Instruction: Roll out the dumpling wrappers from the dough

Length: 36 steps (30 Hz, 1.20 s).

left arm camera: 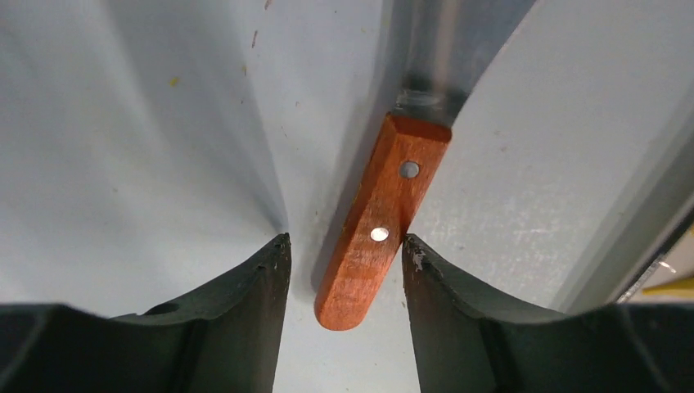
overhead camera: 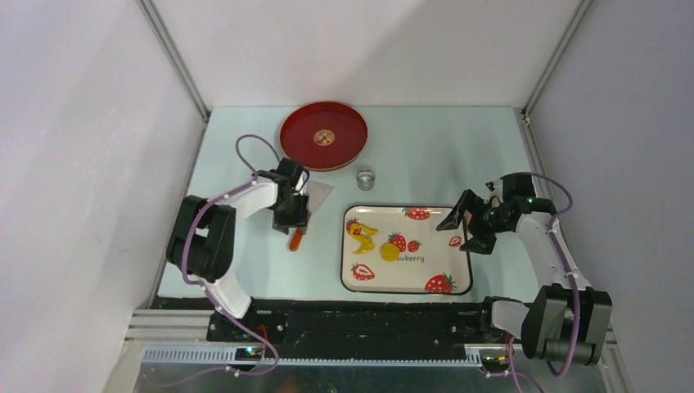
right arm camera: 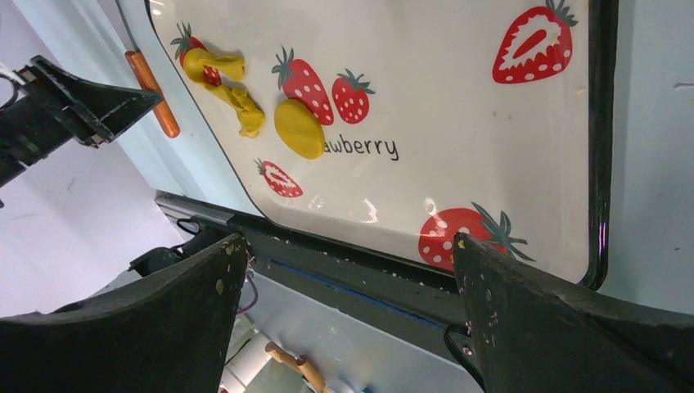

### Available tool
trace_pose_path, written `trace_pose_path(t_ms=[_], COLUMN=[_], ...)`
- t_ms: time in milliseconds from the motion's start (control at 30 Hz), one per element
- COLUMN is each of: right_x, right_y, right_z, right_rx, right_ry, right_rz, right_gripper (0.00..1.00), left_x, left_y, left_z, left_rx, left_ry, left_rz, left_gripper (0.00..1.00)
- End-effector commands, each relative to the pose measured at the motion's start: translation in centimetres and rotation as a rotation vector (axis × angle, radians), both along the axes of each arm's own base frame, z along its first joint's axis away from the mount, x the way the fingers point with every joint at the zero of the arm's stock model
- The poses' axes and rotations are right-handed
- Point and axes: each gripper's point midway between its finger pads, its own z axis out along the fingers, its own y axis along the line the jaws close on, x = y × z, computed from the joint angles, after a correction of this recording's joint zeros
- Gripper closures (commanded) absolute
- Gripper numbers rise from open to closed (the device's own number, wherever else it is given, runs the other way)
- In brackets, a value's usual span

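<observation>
left wrist view: scraper handle (left arm camera: 380, 221) straddled by the left pincer (left arm camera: 344, 241)
the wooden handle is seen lying on the worktop (left arm camera: 123, 164) between half-parted fingers, not yet clamped (a gap is left on one side). the right pincer (right arm camera: 348, 241) is held wide, with nothing gripped, by the right edge of the strawberry tray (right arm camera: 491, 123), on which the dough (right arm camera: 221, 82) and a round dumpling wrapper (right arm camera: 299, 128) are laid side by side.

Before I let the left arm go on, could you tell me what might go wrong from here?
The scraper's wooden handle lies slanted between the fingers of the left gripper, nearer one than the other, so closing may twist or push it rather than seat it. Its blade lies fairly near the small metal cup; a swing on lifting could knock it.
</observation>
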Motion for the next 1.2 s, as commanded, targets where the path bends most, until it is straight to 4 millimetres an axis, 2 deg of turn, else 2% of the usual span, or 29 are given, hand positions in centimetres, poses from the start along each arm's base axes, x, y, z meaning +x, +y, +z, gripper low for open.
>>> trace_pose_path(t_ms=[0, 100, 167, 200, 267, 400, 533, 667, 733, 767, 900, 967, 1167], right_x=[0.4, 0.4, 0.4, 0.4, 0.3, 0.2, 0.2, 0.1, 0.1, 0.0, 0.1, 0.0, -0.1], right_y=[0.4, 0.5, 0.5, 0.6, 0.6, 0.6, 0.7, 0.9, 0.9, 1.0, 1.1, 1.2, 1.3], right_z=[0.5, 0.5, 0.5, 0.5, 0.6, 0.7, 0.8, 0.8, 0.8, 0.8, 0.9, 0.9, 0.9], right_rx=[0.019, 0.024, 0.026, 0.027, 0.029, 0.030, 0.034, 0.038, 0.038, 0.037, 0.041, 0.043, 0.043], right_ry=[-0.025, -0.027, -0.026, -0.028, -0.030, -0.033, -0.039, -0.038, -0.038, -0.037, -0.040, -0.040, -0.038], right_rz=[0.016, 0.021, 0.025, 0.027, 0.030, 0.034, 0.039, 0.045, 0.048, 0.050, 0.053, 0.055, 0.058], right_gripper=[0.01, 0.00, 0.01, 0.01, 0.00, 0.01, 0.01, 0.01, 0.01, 0.01, 0.01, 0.00, 0.01], left_x=[0.0, -0.5, -1.0, -1.2, -1.6, -2.9, -4.9, -7.4, -8.7, -9.2, -9.6, -9.3, -9.6], left_y=[-0.3, -0.8, -1.2, -1.4, -1.7, -2.1, -2.9, -4.1, -4.6, -4.8, -5.0, -4.8, -4.5], left_z=[-0.9, -1.6, -2.0, -2.1, -2.2, -1.6, -1.0, -0.9, -1.0, -0.9, -0.4, -0.1, -1.0], left_rx=[0.027, 0.036, 0.043, 0.047, 0.048, 0.044, 0.033, 0.029, 0.022, 0.022, 0.024, 0.033, 0.059], left_ry=[0.027, 0.048, 0.062, 0.066, 0.069, 0.055, 0.040, 0.036, 0.040, 0.035, -0.002, -0.022, 0.008], left_rz=[-0.049, -0.074, -0.090, -0.098, -0.099, -0.098, -0.087, -0.090, -0.089, -0.099, -0.100, -0.116, -0.191], left_gripper=[0.44, 0.47, 0.54, 0.62, 0.73, 0.90, 0.93, 0.91, 0.86, 0.79, 0.56, 0.51, 0.48])
